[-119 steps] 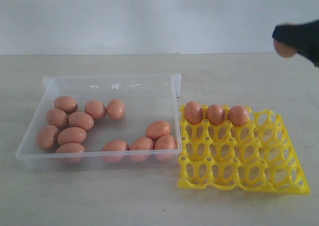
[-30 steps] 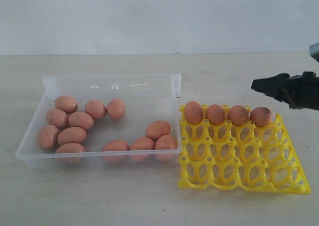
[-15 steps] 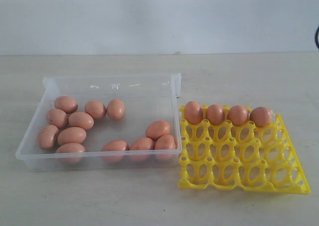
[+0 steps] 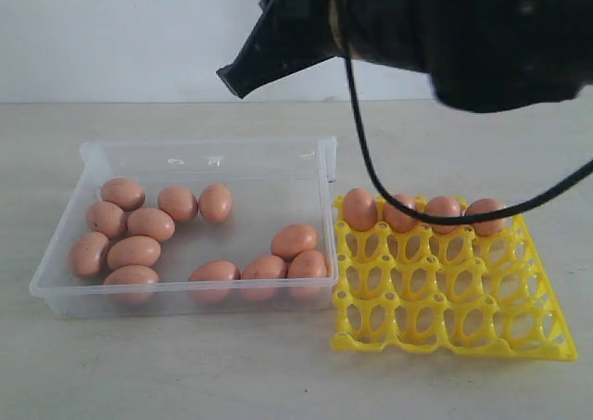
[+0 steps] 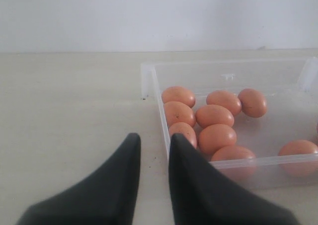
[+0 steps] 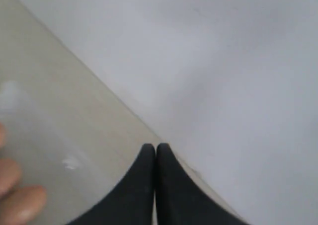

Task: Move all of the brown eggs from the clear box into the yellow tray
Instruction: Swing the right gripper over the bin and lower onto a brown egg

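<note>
Right pincer (image 4: 232,77), clenched empty, upper centre above the clear box (image 4: 199,147): I judge it placed to fetch more brown eggs (image 4: 134,251). Left pincer (image 5: 151,138) released, idle.

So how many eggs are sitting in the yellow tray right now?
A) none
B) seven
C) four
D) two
C: four brown eggs sit side by side in the yellow tray's back row as the exterior view shows it, and every other cup is empty.
</note>
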`<move>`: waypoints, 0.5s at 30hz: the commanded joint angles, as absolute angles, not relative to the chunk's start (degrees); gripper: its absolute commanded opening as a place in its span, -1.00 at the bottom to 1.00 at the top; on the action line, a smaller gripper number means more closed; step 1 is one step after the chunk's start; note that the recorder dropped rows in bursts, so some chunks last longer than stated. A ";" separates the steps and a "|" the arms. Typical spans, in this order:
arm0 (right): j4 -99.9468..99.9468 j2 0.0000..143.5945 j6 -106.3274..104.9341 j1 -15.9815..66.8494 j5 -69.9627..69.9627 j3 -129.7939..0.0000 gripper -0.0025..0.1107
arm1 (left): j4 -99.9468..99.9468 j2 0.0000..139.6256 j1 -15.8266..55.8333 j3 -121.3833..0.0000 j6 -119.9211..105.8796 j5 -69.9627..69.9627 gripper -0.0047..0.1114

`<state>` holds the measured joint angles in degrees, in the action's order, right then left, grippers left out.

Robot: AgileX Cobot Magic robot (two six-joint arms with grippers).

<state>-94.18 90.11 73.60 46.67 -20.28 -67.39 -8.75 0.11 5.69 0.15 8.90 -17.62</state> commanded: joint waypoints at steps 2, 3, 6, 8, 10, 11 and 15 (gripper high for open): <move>-38.78 99.37 16.05 47.09 -47.24 -82.37 -0.96 | -8.41 0.00 5.88 0.00 9.45 -17.55 -0.55; -26.86 100.98 5.04 46.31 -49.74 -86.47 -0.96 | -8.41 0.00 5.88 0.00 9.45 -17.55 -0.55; 0.00 104.82 -18.44 45.10 -55.83 -97.40 -0.96 | -8.41 0.00 5.88 0.00 9.45 -17.55 -0.55; 7.58 107.58 -22.87 45.10 -59.82 -104.79 -0.96 | -8.41 0.00 5.88 0.00 9.45 -17.55 -0.55; 9.19 111.37 -23.42 45.10 -66.16 -111.32 -0.96 | -8.41 0.00 5.88 0.00 9.45 -17.55 -0.55; 8.83 113.55 -23.84 45.10 -69.45 -113.53 -0.96 | -8.41 0.00 5.88 0.00 9.45 -17.55 -0.55; 6.25 120.19 -24.91 44.74 -69.96 -117.11 -0.96 | -8.41 0.00 5.88 0.00 9.45 -17.55 -0.55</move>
<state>7.17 116.12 -22.79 45.45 -67.60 -115.71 -8.75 0.11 5.69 0.15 8.90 -17.62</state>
